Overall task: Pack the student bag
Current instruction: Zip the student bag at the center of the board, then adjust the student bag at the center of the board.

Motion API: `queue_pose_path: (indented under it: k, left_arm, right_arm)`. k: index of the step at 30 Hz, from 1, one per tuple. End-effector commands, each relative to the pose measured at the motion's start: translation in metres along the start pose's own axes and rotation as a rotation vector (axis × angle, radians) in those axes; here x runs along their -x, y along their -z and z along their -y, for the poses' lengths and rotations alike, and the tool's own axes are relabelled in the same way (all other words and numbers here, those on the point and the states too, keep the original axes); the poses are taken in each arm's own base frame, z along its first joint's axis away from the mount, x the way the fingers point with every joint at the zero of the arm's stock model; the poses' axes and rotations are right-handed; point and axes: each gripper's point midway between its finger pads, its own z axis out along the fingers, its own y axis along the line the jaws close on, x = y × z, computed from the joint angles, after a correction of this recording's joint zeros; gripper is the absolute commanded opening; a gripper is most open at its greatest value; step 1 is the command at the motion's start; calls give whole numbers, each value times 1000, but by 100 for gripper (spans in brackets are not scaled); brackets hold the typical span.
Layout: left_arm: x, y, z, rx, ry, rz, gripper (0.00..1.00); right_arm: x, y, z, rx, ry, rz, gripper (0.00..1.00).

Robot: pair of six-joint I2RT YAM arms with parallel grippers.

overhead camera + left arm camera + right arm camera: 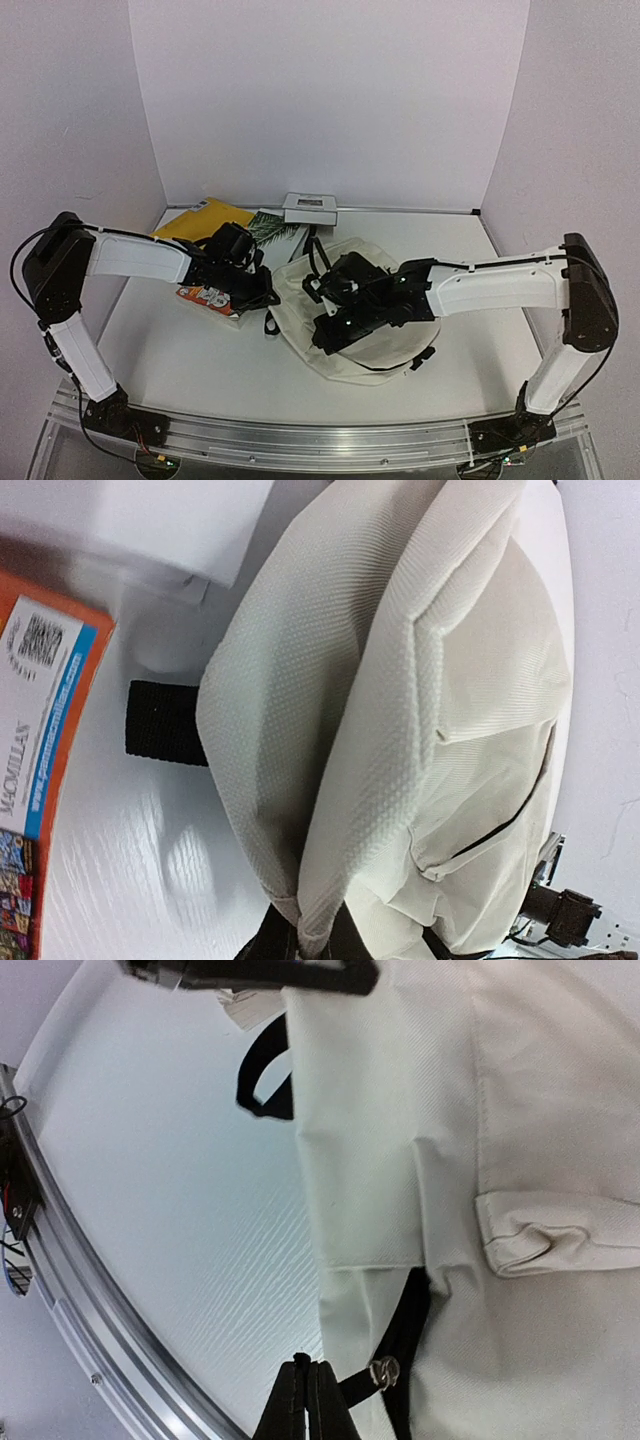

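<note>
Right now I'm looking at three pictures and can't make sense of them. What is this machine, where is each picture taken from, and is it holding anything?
These are two robot arms bolted at the near edge of a white table. The wide picture comes from a camera above and behind them. The other two come from small cameras on each wrist, so they look odd and very close.

In the middle lies a cream student bag with black straps. Behind the left arm lie a few books: a yellow one, an orange one and one with a green leaf cover. A small grey box sits at the back wall.

The left pincer is shut on a fold of the bag's fabric. The right pincer is shut too, by a black strap; whether it grips anything, I cannot tell.
</note>
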Motion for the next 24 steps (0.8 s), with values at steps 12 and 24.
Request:
queue_pose_path:
  k: [12, 24]
  left_arm:
    - [147, -5, 54, 27, -313, 254, 0]
    - [196, -15, 65, 13, -401, 346, 17]
  right_arm:
    - [-10, 25, -24, 178, 9, 28, 0]
    - [-42, 22, -22, 228, -30, -49, 0]
